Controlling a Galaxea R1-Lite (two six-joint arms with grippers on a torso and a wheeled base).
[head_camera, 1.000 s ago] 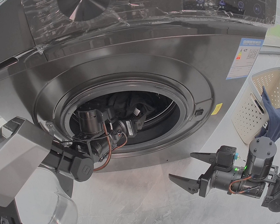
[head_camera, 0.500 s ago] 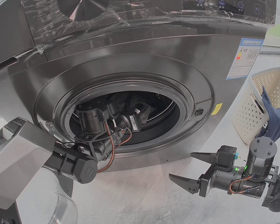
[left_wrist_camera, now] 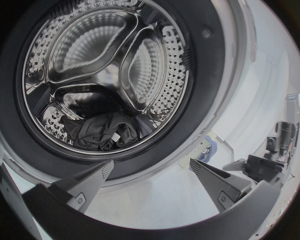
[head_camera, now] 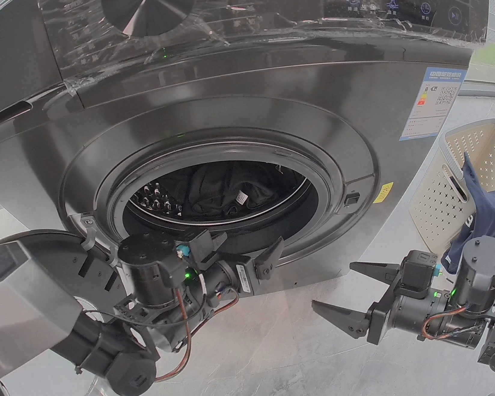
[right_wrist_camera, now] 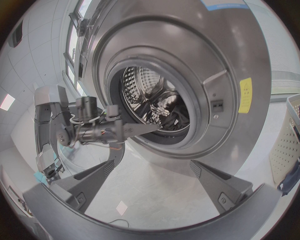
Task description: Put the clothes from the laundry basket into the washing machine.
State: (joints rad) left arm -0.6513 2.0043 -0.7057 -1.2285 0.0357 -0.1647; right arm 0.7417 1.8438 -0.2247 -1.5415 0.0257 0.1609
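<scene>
1. Fingers (left_wrist_camera: 90, 182) of the left gripper (left_wrist_camera: 151, 165) stand spread wide with nothing between them. A second ago they were inside the opening of the washing machine (head_camera: 234, 106); now they are out, just in front of its lower rim.
2. The right gripper (head_camera: 332, 285) is also spread and empty above the floor (head_camera: 252, 359), below the opening. It has shifted slightly toward the robot's right and upward.
3. The dark clothes (head_camera: 216, 191) lie at the bottom of the drum (left_wrist_camera: 156, 62), no longer covered by the arm.
4. The head view shows the laundry basket (head_camera: 489, 149) beside the machine on the robot's right, with a navy garment (head_camera: 485, 204) hanging over its rim.
5. The left wrist view shows the drum's perforated wall and a white tag (left_wrist_camera: 116, 137) on the dark clothes.
6. The right wrist view shows the left gripper side-on, one finger pointing at the opening.
</scene>
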